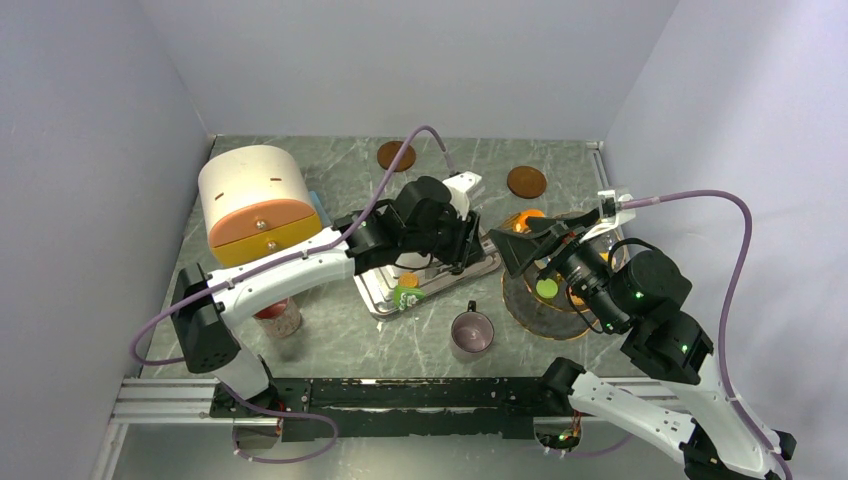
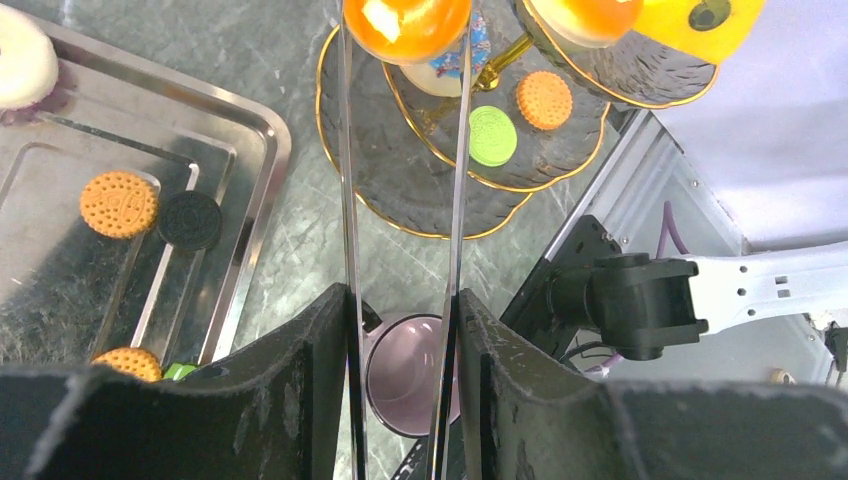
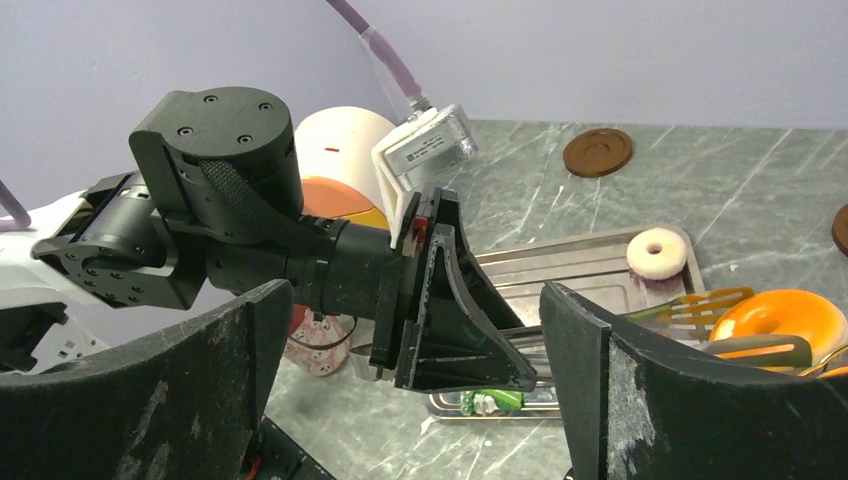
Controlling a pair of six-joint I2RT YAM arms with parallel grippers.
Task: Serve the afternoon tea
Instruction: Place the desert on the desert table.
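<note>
1. Roughly midway, I'd say. The tiered plate straight ahead of the left fingers already has a green cookie and an orange cookie sitting on it.
2. The left fingers are pinched narrow on a pair of tongs. Out past the fingertips, the tong ends are clamping an orange donut up over the plate. Looks like it's about to be set down, but it's not released yet.
3. Still to go: off to one side of the left fingers, the tray still holds a second orange cookie, with a black cookie touching it. A cream ring sits further out along the tray.
4. The mug sits on the counter right beneath the left fingers, just beside the plate and not on it. There's nothing in it.
5. The right fingers are spread wide with nothing in them, pointing at the left fingers from close by.
6. The counter is grey-green marble-look stuff, and plain pale walls box it in on three sides. Behind the fingers there's a metal rail along the near edge.
7. Other clutter well away from both sets of fingers: two brown coasters, a round drawer box and a red-lidded jar.
</note>
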